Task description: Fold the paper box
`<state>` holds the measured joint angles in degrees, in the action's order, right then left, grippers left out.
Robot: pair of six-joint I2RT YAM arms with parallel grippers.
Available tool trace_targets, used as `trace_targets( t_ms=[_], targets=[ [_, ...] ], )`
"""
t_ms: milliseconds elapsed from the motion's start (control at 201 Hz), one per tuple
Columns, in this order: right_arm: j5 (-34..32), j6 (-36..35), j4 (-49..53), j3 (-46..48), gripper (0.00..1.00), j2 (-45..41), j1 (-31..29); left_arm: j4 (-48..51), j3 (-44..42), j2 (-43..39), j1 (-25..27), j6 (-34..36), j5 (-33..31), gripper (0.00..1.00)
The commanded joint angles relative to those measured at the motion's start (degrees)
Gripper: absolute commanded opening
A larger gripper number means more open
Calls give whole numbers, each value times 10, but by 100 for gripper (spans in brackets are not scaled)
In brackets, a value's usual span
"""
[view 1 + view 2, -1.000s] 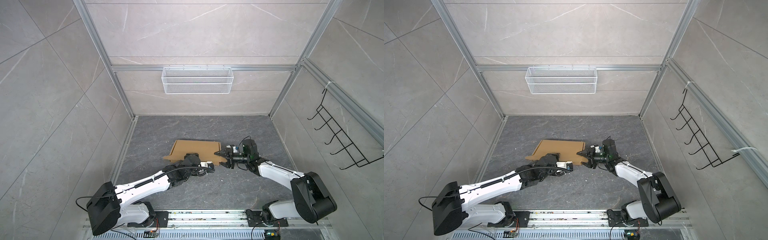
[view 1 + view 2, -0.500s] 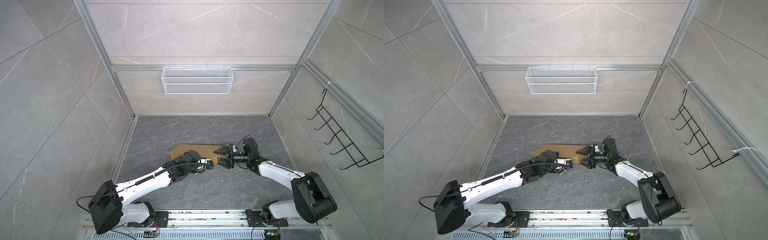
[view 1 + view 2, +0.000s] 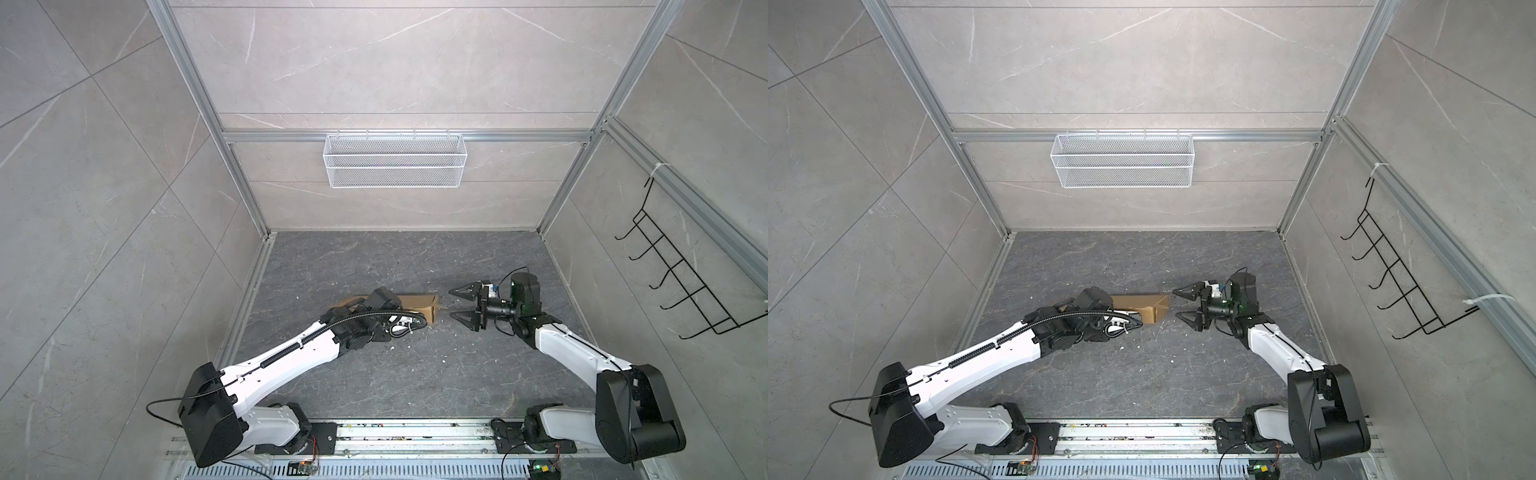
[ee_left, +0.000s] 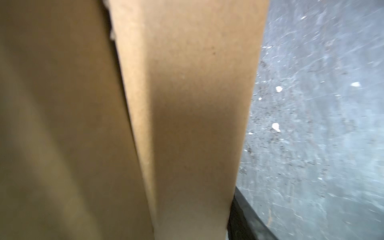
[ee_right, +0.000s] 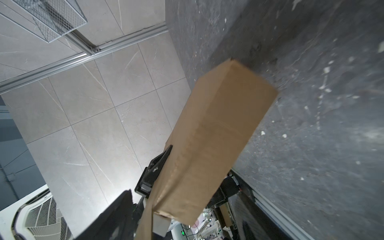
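We noted plain brown box (image 3: 417, 304) folded narrow, creased, at mid-tabletop (image 3: 415, 374). Left gripper (image 5: 197, 170) clamped on it; right gripper (image 3: 452, 309) spread wide beside its right end, not touching.

Both top views look down from high; wrist cameras (close-up) share the paper box (image 5: 218, 135).
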<state>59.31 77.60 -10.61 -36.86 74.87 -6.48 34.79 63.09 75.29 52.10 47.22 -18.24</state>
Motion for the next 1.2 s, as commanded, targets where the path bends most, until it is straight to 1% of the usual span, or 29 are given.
trace_targets(
  t_ms=[0,40,80,214,373,433,562,747,886,946,980,1100,1199],
  targets=[
    [-38,-161,160,-45,79,-7,24,127,76,28,-2,-57,52,49],
    [-60,-209,196,-58,79,-3,25,156,101,42,-2,-69,64,48],
    [-76,-239,220,-66,79,3,25,181,120,54,-4,-79,81,48],
    [-105,-285,230,-61,77,32,26,263,176,103,-8,-92,139,48],
    [-109,-282,190,-33,76,57,25,310,218,171,-11,-86,172,48],
    [-108,-283,181,-26,76,64,25,319,241,195,-12,-85,175,46],
    [-107,-286,167,-14,75,75,25,322,266,226,-18,-67,173,47],
    [-97,-285,146,-6,75,91,25,307,286,257,-28,-63,158,57],
    [-90,-294,145,-9,74,83,25,289,288,256,-28,-59,148,58],
    [-98,-316,157,-16,73,61,25,284,287,257,-28,-56,149,58],
    [-110,-337,181,-23,73,43,25,280,284,257,-30,-55,149,57],
    [-201,-445,291,-63,73,-34,25,280,279,259,-36,-51,152,56],
    [-251,-527,342,-79,73,-94,25,278,277,255,-41,-48,159,56]
  ],
)
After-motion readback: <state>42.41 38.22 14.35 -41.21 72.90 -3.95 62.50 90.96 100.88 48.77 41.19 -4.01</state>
